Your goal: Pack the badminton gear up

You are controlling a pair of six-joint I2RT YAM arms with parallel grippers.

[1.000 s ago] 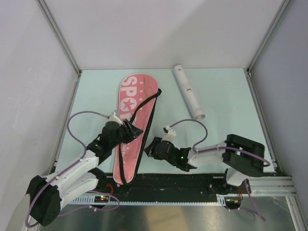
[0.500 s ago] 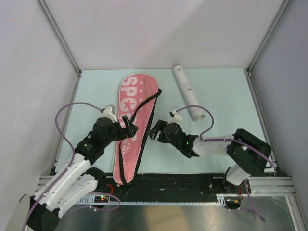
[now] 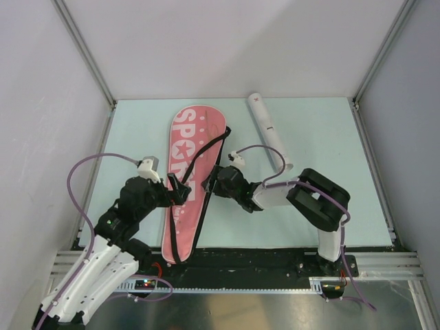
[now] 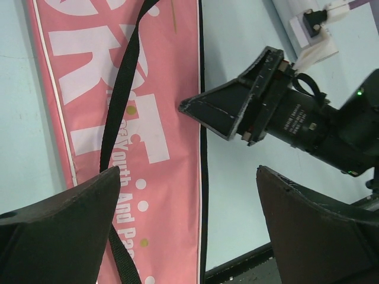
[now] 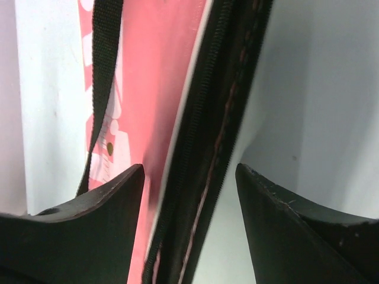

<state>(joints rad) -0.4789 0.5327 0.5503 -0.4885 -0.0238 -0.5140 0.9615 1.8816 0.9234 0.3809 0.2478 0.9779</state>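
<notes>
– Pink bag: position?
– Flat on the pale green table, left of centre, long axis running near to far. Wide end, lettered "SPORT", on the far side. Narrow end at the table's near edge.
– Strap?
– Black strap lies loose on top of the bag. It leaves the right edge toward the far end, slants near and left across the lettering, then runs on to the narrow end.
– White tube?
– White tube lies on the table right of the bag, in the far half, and apart from it. It is angled, with its near end further right than its far end. A purple cable from the right arm crosses in front of that near end.
– Left gripper?
– Left gripper reaches in from the left, over the bag's narrow half. In the wrist view the left gripper has its fingers spread wide, with nothing caught between them. The bag and its black zip edge show below. Whether it touches the bag, cannot tell.
– Right gripper?
– Right gripper sits at the bag's right edge, facing the left one across the bag. In its own view the right gripper has its fingers parted. The zip edge runs between them with a gap on each side, so it is not clamped. Seen from the left wrist, its tip meets the bag's black edge. Touching or just above, cannot tell.
</notes>
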